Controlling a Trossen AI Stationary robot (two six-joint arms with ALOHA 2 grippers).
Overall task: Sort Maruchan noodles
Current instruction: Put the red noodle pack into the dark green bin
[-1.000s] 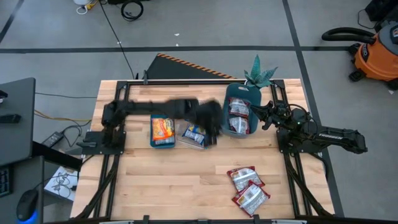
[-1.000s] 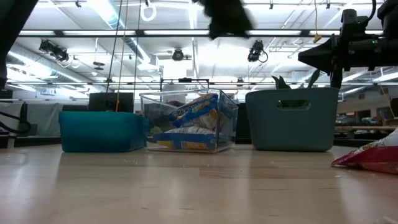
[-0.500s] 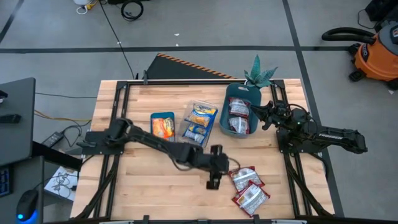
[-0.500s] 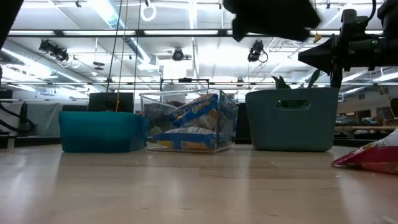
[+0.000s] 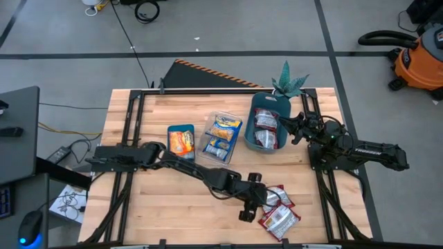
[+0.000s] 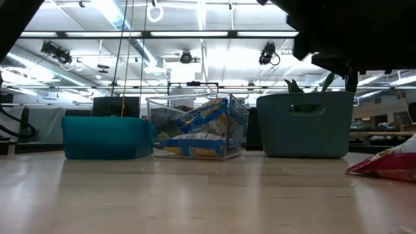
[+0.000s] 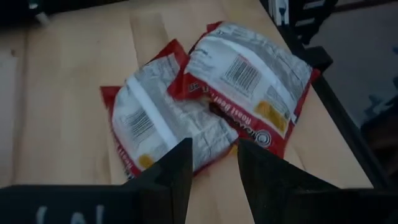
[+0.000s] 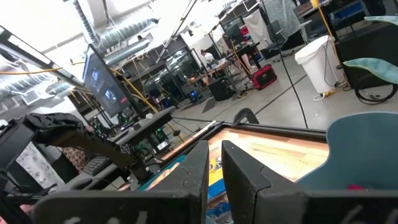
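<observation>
The left gripper (image 5: 257, 200) reaches across the light wood-plank table (image 5: 159, 207) to about five o'clock of its centre, its dark fingers (image 7: 171, 171) a narrow gap apart and pinching nothing, tips just short of two red-edged Maruchan packets (image 7: 205, 102). The two packets overlap, barcodes up — the one nearer the table's right edge (image 7: 249, 81) lies partly over the other (image 7: 155, 124).

From above, more noodles are already in containers along the far half: a yellow-orange packet in the small teal bin (image 5: 181, 143) at ten o'clock, blue and yellow packets in the clear plastic container (image 5: 221, 137) near twelve, red ones in the taller grey-teal bin (image 5: 266, 128) at one o'clock. A green plant-like ornament (image 5: 288, 81) stands behind that bin.

The right gripper (image 5: 285, 128) waits at two o'clock, just beside the tall bin; its fingers (image 8: 199, 174) show only a thin slit between them — probably near closed, holding nothing.

The table stands on a grey floor marked with dark lines, with an orange shop vacuum (image 5: 415, 59) at the far right. The low view shows a workshop hall behind the table, with bright ceiling lights and monitors.
</observation>
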